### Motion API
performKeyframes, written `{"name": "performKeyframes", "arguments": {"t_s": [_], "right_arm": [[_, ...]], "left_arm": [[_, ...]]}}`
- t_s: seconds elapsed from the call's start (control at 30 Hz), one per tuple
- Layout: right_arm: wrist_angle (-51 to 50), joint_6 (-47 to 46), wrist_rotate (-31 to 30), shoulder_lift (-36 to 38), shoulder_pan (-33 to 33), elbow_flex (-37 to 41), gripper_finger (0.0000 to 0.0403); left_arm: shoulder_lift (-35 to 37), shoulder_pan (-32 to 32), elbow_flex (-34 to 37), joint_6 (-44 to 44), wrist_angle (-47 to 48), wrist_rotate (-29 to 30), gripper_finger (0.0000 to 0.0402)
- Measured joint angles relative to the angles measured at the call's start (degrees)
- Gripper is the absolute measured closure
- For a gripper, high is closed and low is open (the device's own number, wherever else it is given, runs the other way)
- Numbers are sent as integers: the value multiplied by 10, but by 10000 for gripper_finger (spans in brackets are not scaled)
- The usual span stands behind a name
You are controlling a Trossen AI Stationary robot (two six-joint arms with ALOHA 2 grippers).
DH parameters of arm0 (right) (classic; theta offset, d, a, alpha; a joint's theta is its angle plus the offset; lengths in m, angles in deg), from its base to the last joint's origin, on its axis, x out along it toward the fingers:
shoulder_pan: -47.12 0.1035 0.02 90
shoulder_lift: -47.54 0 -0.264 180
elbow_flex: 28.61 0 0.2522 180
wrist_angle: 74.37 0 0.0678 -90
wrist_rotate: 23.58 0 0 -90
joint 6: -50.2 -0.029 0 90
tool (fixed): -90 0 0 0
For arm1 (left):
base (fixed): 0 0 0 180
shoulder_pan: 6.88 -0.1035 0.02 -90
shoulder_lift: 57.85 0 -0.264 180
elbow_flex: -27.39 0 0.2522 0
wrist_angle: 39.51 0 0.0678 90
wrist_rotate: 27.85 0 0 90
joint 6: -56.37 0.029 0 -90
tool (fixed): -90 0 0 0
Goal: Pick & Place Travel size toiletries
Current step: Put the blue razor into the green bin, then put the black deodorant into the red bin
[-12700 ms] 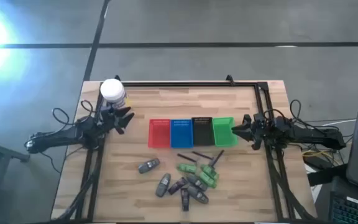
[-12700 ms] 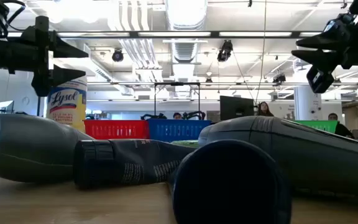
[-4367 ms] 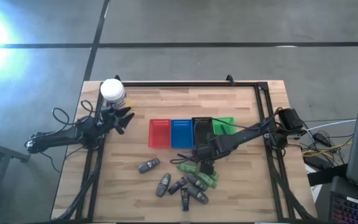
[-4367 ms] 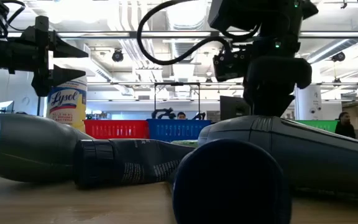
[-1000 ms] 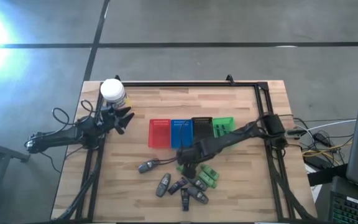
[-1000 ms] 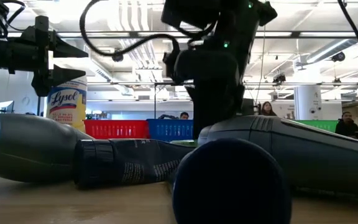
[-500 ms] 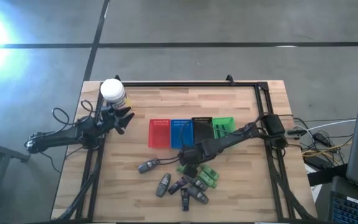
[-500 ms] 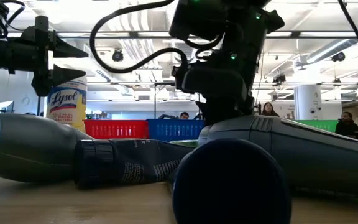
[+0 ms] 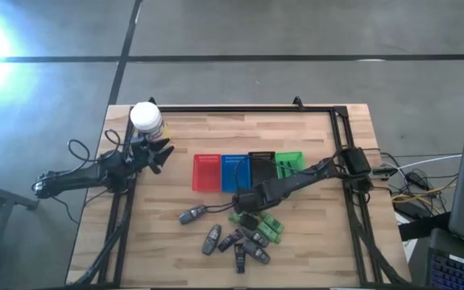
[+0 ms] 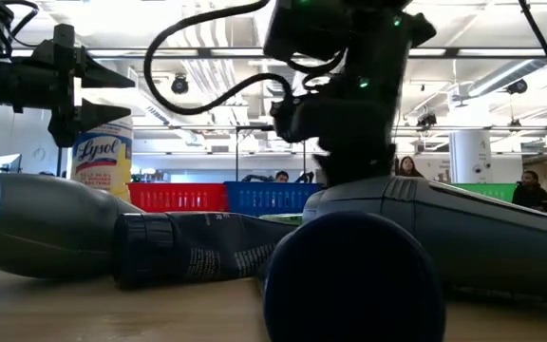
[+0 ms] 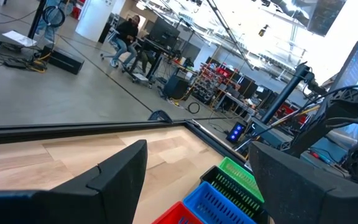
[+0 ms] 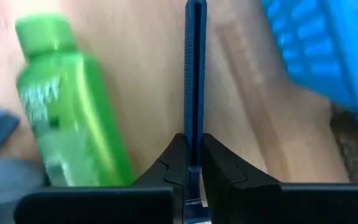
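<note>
The right end effector (image 9: 242, 200) reaches over the middle of the worktop (image 9: 312, 250), just in front of the blue tray (image 9: 234, 171), its fingers (image 12: 222, 171) pinched on a thin dark stick (image 12: 195, 74). A green bottle (image 12: 73, 106) lies beside it. The other toiletries (image 9: 244, 238) sit clustered toward the worktop's front edge. The left end effector (image 9: 161, 154) waits near the back left corner by the jar (image 9: 146, 119), fingers spread apart.

Right arm extended across the worktop toward centre; right end effector (image 9: 243, 201) low, fingers (image 12: 166, 171) clamped together. Left arm parked at the left edge; left end effector (image 9: 163, 151) raised, fingers (image 11: 114, 171) spread apart.
</note>
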Motion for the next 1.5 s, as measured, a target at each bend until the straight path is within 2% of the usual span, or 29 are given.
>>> {"name": "performKeyframes", "arguments": {"t_s": [0.1, 0.2, 0.27, 0.4, 0.47, 0.57, 0.73, 0.9, 1.1, 1.27, 1.5], "right_arm": [[-29, -11, 22, 34, 10, -1, 385], [-69, -69, 25, 92, 18, -2, 384], [-101, -140, 1, 132, 20, 0, 384], [-199, -349, -56, 219, 7, 23, 384], [-230, -439, -66, 259, -13, 59, 383], [-224, -507, -83, 303, -52, 134, 382], [-110, -491, -72, 341, -127, 253, 381], [-63, -464, -28, 336, -175, 305, 364], [-62, -461, -15, 336, -169, 305, 278], [-64, -452, -34, 336, -157, 275, 200], [-103, -387, -52, 336, -152, 239, 131]], "left_arm": [[0, 0, 0, 0, 0, 0, 115], [0, 0, 0, 0, 0, 0, 115], [0, 0, 0, 0, 0, 0, 115], [0, 0, 0, 0, 0, 0, 115], [0, 0, 0, 0, 0, 0, 115], [0, 0, 0, 0, 0, 0, 115], [0, 0, 0, 0, 0, 0, 115], [0, 0, 0, 0, 0, 0, 115], [0, 0, 0, 0, 0, 0, 115], [-1, 0, 0, 0, 0, 0, 115], [-2, 0, 0, 0, 0, 0, 115]]}}
